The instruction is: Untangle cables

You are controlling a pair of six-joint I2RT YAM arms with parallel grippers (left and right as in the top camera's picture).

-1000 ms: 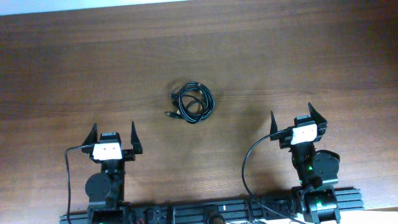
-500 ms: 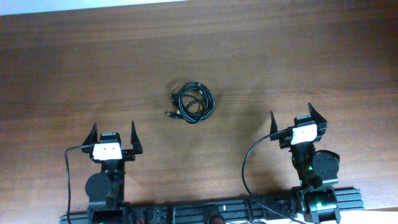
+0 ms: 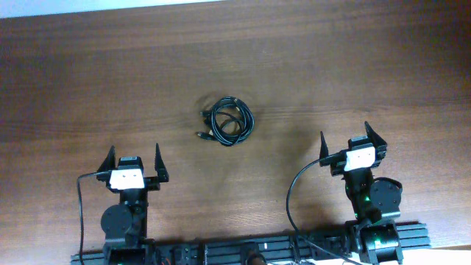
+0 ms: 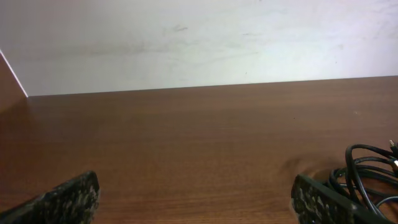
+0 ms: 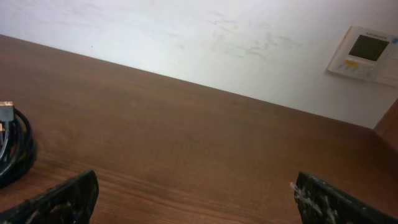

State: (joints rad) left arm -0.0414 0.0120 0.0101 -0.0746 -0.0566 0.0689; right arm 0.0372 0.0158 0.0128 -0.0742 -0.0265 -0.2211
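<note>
The cables (image 3: 227,121) lie in a small coiled black bundle with metal-tipped plug ends at the middle of the wooden table. The bundle shows at the right edge of the left wrist view (image 4: 368,174) and at the left edge of the right wrist view (image 5: 12,146). My left gripper (image 3: 133,158) is open and empty near the front edge, left of and nearer than the bundle. My right gripper (image 3: 355,138) is open and empty at the front right, well apart from the bundle. Both grippers' fingertips show in their wrist views (image 4: 199,199) (image 5: 196,198).
The wooden table (image 3: 110,73) ends at a white wall (image 4: 199,37) at the back. A thick black robot cable (image 3: 293,188) loops beside the right arm's base. A small white wall panel (image 5: 367,53) hangs on the wall.
</note>
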